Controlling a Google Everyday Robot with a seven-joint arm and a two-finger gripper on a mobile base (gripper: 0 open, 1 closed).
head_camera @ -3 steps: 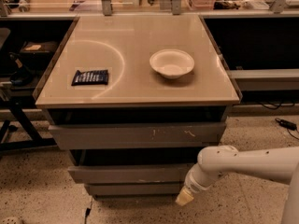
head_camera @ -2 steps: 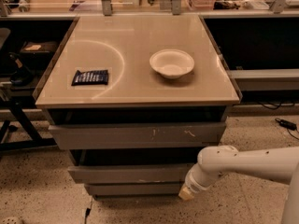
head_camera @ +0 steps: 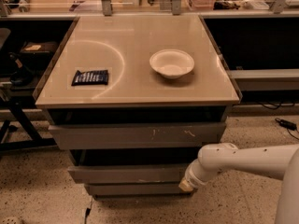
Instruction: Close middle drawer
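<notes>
Down low, pincer (head_camera: 187, 185) by middle drawer (head_camera: 126, 174)

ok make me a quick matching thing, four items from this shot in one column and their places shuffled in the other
Things:
1. white bowl
2. dark packet
3. middle drawer
4. gripper

Places:
A. left part of the tabletop
B. by the middle drawer's right front corner
C. right of the tabletop's middle
D. just under the scratched drawer front

Pairs: 1-C, 2-A, 3-D, 4-B
</notes>
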